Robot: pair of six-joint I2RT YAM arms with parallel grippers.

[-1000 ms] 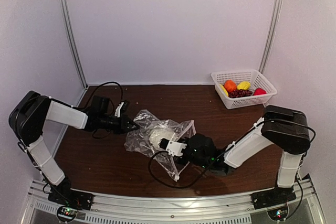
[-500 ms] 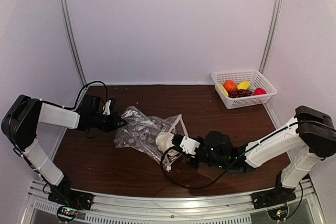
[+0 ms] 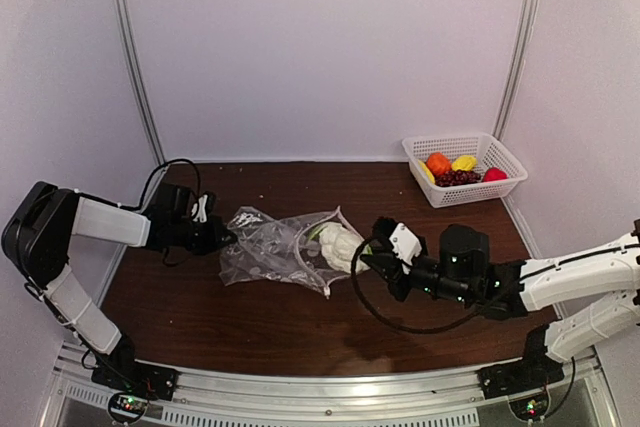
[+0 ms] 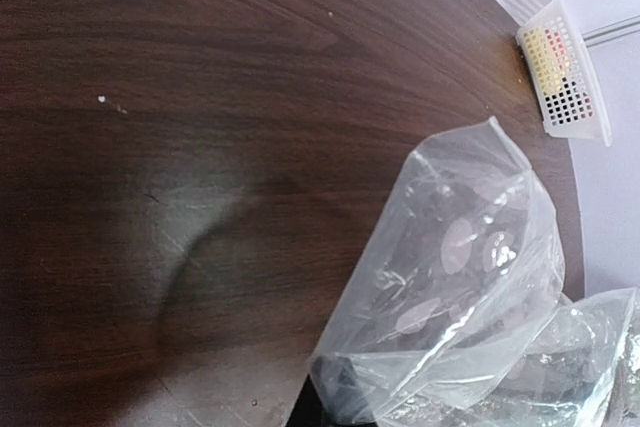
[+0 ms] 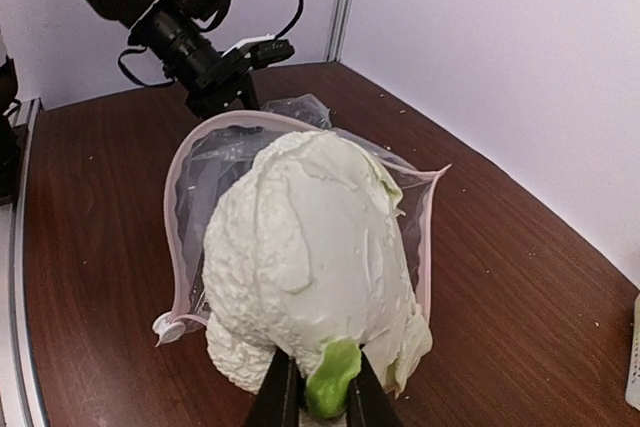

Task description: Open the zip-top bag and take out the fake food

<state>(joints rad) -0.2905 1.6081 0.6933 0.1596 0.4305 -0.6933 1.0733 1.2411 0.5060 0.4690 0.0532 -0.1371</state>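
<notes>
Nearest the arm bases, the right arm reaches across well above the dark wood worktop (image 3: 300, 322) toward the middle. The right gripper (image 5: 325, 397) is nearly closed, its two fingers pinched on the green stem of a toy cauliflower (image 5: 300, 267) – a lumpy white head with pale green leaves. In the right wrist view the cauliflower fills the foreground, stem toward the camera.

Just behind it lies the zip-top bag (image 3: 270, 247), clear and crinkled, stretched left to right along the middle of the worktop. Its mouth faces right and stands open, the pinkish-white zip strip (image 5: 180, 207) looping round behind the cauliflower. The cauliflower sits right at that mouth; whether its far end is inside the loop I cannot tell. Beyond it the bag looks slack and see-through, with nothing coloured showing in it.

At the bag's left end is the left gripper (image 3: 225, 238), fully closed on the plastic there. In the left wrist view the film billows over the fingers, so only a dark shape shows through it.

Farthest off, at the back right corner, stands a white mesh basket (image 3: 500, 159), well apart from the bag. In it lie an orange piece (image 3: 438, 163), a yellow piece (image 3: 464, 162), a red piece (image 3: 494, 174) and a dark purple grape cluster (image 3: 458, 178) – packed close together.
</notes>
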